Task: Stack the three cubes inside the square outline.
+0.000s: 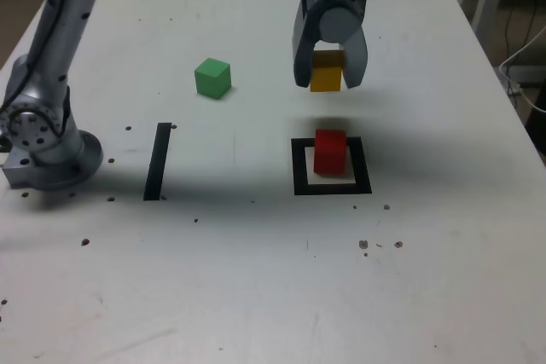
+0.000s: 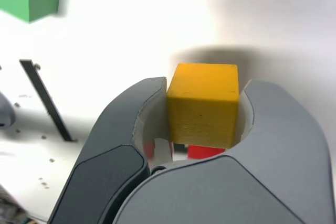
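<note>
End effector: one grey end effector [image 1: 330, 70] with smooth, curved fingers is closing around the yellow cube, its jaws standing only as far apart as the block is wide.
Yellow cube: one small, solid yellow block [image 1: 326, 72] is hanging between the fingers above the counter; the wrist view is showing a small dark pit on its flat side.
Red cube: one small, solid red block [image 1: 330, 152] is sitting inside the square outline, toward its far edge in the exterior view.
Square outline: one thick black tape frame [image 1: 362, 165] with a white centre is surrounding the red cube.
Green cube: one matte green block [image 1: 212, 78] is resting on the counter, well apart, toward the exterior view's left.
Tape strip: one straight black strip [image 1: 158, 162] is lying between the arm's base [image 1: 55, 159] and the outline.
Counter: the pale, smooth surface [image 1: 230, 296] is carrying scattered dark specks.
Views: the exterior view is showing the whole outline; the wrist view is showing only slivers of red and black below the yellow cube.
</note>
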Motion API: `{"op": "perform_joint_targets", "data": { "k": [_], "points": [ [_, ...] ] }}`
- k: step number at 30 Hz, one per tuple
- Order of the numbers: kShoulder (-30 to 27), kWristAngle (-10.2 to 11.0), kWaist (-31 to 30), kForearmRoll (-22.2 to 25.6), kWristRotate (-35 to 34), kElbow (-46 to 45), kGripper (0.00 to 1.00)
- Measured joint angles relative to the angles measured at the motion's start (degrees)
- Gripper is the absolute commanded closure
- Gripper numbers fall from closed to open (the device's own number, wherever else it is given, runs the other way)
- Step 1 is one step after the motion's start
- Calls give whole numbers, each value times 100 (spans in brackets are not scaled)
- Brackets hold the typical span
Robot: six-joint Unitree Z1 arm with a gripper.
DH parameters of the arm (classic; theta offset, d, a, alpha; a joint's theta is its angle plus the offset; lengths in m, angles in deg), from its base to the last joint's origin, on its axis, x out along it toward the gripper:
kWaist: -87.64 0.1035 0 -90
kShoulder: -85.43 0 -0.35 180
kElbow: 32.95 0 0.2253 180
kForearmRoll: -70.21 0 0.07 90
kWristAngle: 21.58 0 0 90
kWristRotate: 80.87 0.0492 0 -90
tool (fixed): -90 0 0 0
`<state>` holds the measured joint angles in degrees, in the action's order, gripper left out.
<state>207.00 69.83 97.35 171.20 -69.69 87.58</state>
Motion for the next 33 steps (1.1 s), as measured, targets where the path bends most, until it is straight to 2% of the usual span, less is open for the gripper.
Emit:
{"op": "perform_joint_targets", "data": {
  "k": [7,17,33],
  "points": [
    [-240,-101,-467,213,-140,-1,69],
    [-254,-179,-1017,245,-468,1,69],
    [125,-254,-1071,167,-554,41,69]
  ]
}}
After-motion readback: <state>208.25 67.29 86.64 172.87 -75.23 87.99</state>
